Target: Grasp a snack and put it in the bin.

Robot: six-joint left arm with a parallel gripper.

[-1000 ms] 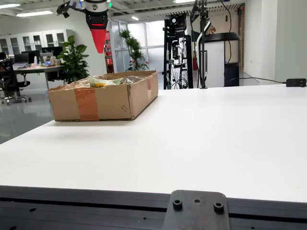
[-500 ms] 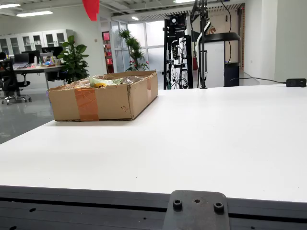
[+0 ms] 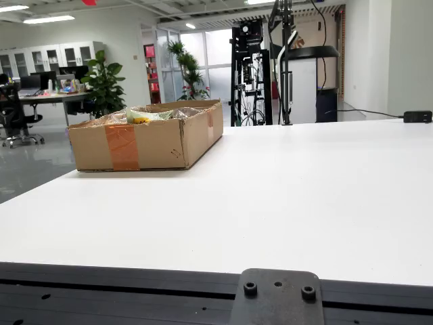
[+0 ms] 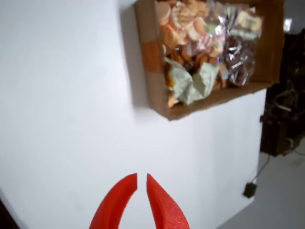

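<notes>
In the view that rides on the end effector, the red two-fingered end effector (image 4: 141,177) hangs high above the white desk (image 4: 71,95), its curved tips nearly touching and holding nothing. Up and to the right of it sits the open brown cardboard box (image 4: 151,76), on the desk, filled with crinkly foil snack packets (image 4: 209,43).

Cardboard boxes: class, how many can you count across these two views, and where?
1. The cardboard box sits on the white table, far left in the view from the side, and at the top in the view that rides on the gripper, full of snack packets.
</notes>
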